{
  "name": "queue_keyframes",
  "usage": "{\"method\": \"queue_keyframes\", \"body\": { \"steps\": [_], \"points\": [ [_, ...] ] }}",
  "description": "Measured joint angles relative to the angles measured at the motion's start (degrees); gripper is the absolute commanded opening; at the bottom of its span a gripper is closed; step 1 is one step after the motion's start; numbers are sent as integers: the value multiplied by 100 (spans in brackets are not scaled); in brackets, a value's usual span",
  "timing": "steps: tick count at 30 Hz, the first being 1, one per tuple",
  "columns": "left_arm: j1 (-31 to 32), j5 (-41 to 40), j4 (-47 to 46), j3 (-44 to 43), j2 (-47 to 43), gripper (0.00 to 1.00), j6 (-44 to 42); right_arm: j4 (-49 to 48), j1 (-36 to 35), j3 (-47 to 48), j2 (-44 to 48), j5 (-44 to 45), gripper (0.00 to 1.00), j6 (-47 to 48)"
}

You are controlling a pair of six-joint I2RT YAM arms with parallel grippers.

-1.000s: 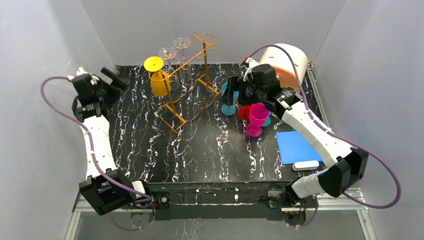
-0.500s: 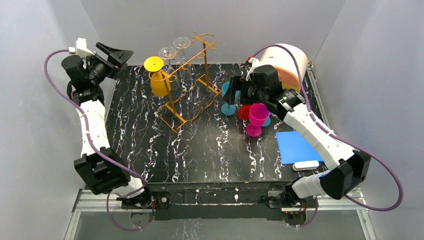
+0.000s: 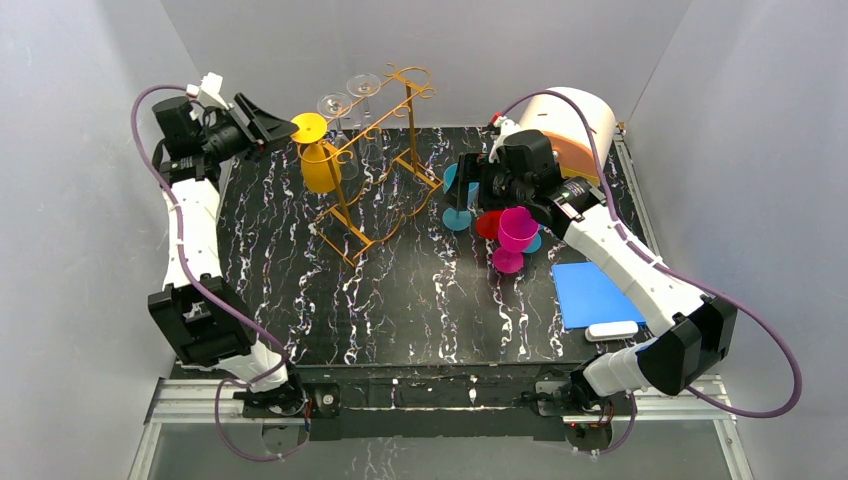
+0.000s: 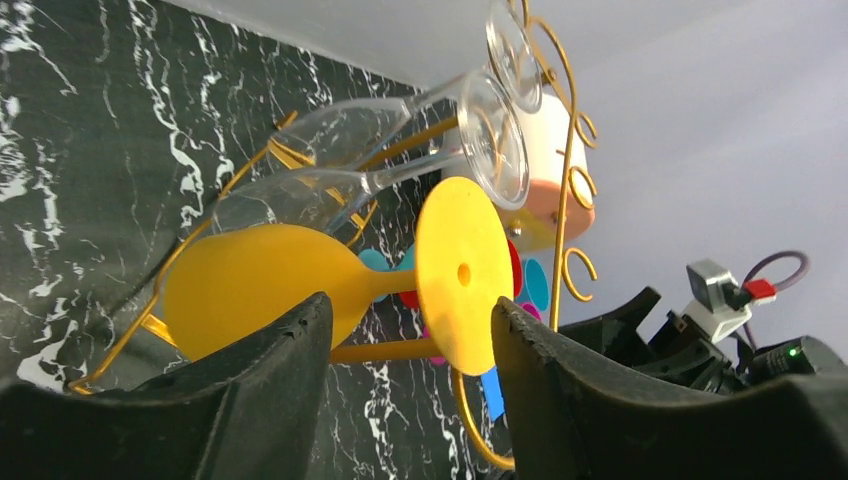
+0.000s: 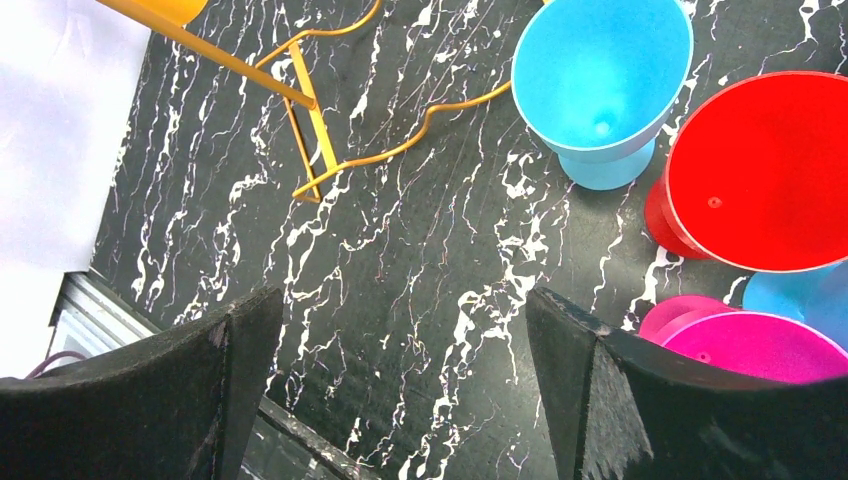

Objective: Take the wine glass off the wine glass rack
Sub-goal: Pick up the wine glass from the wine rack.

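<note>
The wine glass rack [image 3: 412, 125], a gold wire frame, stands at the back middle of the table. A yellow wine glass [image 3: 318, 165] hangs upside down at the near end of its rails, with two clear glasses [image 3: 336, 105] behind it. My left gripper [image 3: 275, 125] is open and empty, just left of the yellow glass's foot. In the left wrist view the yellow glass [image 4: 260, 290] and its foot lie between my open fingertips and beyond them; the left gripper [image 4: 410, 312] does not touch it. My right gripper [image 3: 462, 182] is open and empty above the table.
Blue [image 5: 600, 80], red [image 5: 760, 170] and magenta [image 5: 760, 345] glasses stand on the table under my right wrist. The rack's base bar [image 5: 315, 130] is to their left. A white and orange cylinder [image 3: 580, 125] lies at the back right. A blue pad [image 3: 590, 292] lies at the right.
My left arm has risen and swung right from the table's left edge, bringing its open gripper up to the yellow glass's foot. My right arm has hardly moved.
</note>
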State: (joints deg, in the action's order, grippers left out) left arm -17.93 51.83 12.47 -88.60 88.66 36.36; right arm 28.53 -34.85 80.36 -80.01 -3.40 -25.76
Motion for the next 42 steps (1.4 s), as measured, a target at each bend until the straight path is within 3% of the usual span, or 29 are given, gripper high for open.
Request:
{"method": "queue_keyframes", "body": {
  "steps": [6,17,26,33,42],
  "points": [
    [352,-11,363,-179,181,42,-319,0,2,0,0,-20,99,-2],
    [367,-321,579,-385,190,37,-485,-2,2,0,0,-24,99,-7],
    [369,-356,564,-472,190,8,-470,-2,2,0,0,-109,99,-48],
    [343,-356,542,-605,188,0,-428,-2,2,0,0,-144,99,-92],
    [343,-450,439,-741,201,0,-179,-2,2,0,0,-151,99,-122]
  ]
}}
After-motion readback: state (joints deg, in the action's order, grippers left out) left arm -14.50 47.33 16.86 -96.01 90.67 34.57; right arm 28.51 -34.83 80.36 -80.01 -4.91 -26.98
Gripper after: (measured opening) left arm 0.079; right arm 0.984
